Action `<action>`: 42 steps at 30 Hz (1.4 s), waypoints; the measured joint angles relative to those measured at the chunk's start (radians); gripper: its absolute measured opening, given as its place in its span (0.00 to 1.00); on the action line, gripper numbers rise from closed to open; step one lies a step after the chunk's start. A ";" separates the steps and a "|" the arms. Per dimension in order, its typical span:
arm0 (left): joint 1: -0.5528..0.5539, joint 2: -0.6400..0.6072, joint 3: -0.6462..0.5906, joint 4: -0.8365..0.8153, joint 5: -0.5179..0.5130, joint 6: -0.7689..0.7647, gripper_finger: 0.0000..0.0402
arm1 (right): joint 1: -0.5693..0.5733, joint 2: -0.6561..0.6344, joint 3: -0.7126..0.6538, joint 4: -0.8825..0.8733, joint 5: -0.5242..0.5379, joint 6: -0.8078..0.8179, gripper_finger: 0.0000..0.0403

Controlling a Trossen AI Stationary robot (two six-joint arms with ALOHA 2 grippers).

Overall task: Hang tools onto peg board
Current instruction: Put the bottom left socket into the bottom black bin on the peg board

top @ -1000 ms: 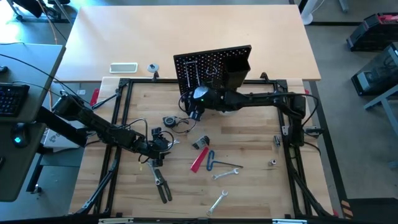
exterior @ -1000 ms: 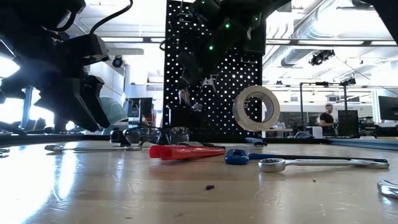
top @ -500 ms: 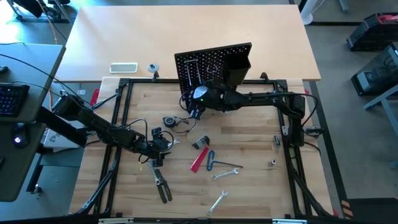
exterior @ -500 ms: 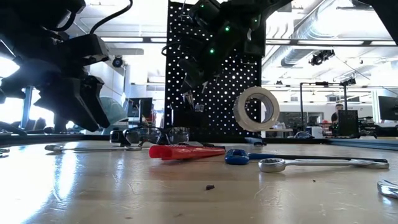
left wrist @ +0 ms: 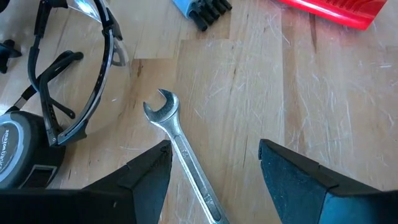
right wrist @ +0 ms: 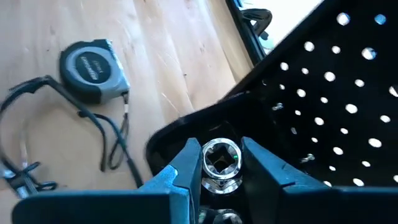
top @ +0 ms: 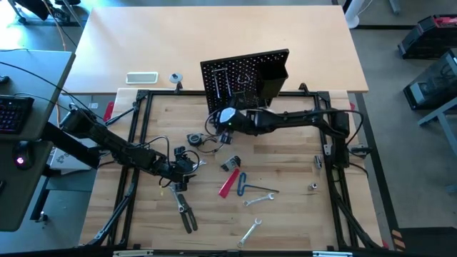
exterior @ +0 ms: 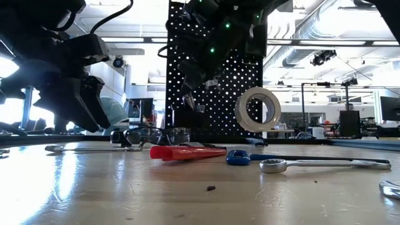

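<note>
One shiny socket (right wrist: pixel 219 163) sits pinched in the right gripper (right wrist: pixel 219 167), which is still right by the peg board (top: pixel 243 71), so nothing's hung yet, while the left gripper (left wrist: pixel 214 163) hovers open over a wrench (left wrist: pixel 182 154).

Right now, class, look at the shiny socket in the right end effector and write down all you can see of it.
The socket is a short, shiny silver cylinder that looks like metal, with a square hole in its end face and a ridged collar below. The right end effector clamps it between its two dark fingers, one on each side. It is held off the table, right by the black peg board, with the hole facing the wrist camera.
</note>
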 joint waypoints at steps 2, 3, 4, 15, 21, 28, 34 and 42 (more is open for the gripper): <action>0.000 0.000 0.000 0.000 0.000 0.000 0.58 | 0.006 0.000 0.000 -0.002 0.007 -0.003 0.19; 0.000 0.000 0.000 0.000 0.000 0.000 0.58 | 0.009 0.000 0.000 -0.004 0.016 -0.003 0.19; 0.000 0.000 0.000 0.000 0.000 0.000 0.58 | 0.010 0.000 0.000 -0.005 0.022 -0.004 0.19; 0.000 0.000 0.000 0.000 0.000 -0.001 0.58 | -0.014 0.000 0.000 -0.004 -0.010 0.022 0.19; 0.000 0.000 0.000 0.000 0.000 -0.001 0.58 | -0.012 -0.002 0.000 -0.011 -0.065 0.048 0.19; 0.000 0.000 0.000 0.000 0.000 -0.001 0.58 | -0.012 -0.004 0.001 -0.027 -0.099 0.069 0.21; 0.000 0.000 0.000 0.000 0.000 -0.001 0.58 | -0.012 -0.004 0.002 -0.029 -0.112 0.074 0.21; 0.000 0.000 0.000 0.000 0.000 -0.009 0.58 | -0.012 -0.004 0.002 -0.030 -0.129 0.077 0.22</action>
